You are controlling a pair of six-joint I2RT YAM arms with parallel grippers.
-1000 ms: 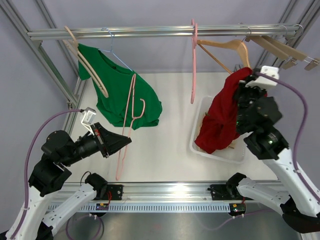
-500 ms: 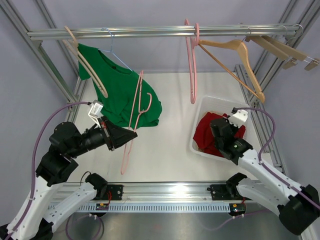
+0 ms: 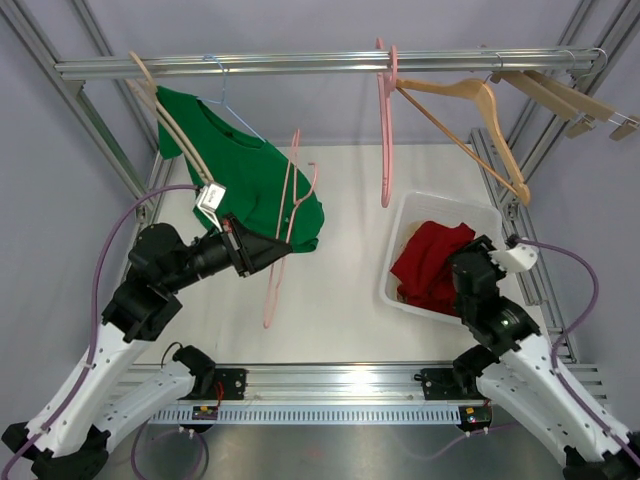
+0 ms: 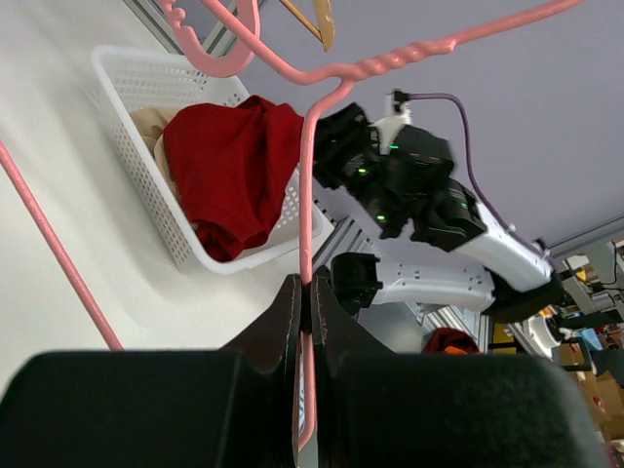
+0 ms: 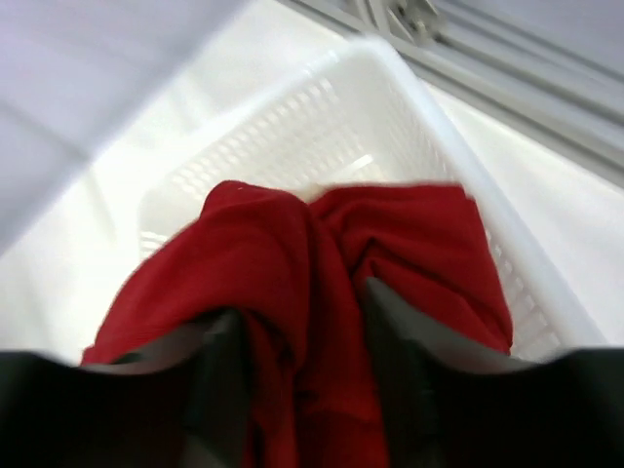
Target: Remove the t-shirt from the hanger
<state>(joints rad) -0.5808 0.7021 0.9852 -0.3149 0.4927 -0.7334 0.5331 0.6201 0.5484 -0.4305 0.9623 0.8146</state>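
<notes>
Left fingers (image 4: 281, 336), clamping the pink hanger (image 4: 310, 166), moved sideways; right fingers (image 5: 219, 390), spread, left the red t-shirt (image 5: 292, 283).

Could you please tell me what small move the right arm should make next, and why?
Probably lift the right claw straight up, clear of the basket. Its jaws stand apart, gripping nothing, and the red shirt already lies bunched in the basket, off any hanger, so that arm's work there looks done.

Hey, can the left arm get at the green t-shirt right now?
Reaching it, likely yes: the green t-shirt hangs just beyond the left gripper. Grasping it, probably not: that gripper is shut on the pink hanger.
</notes>
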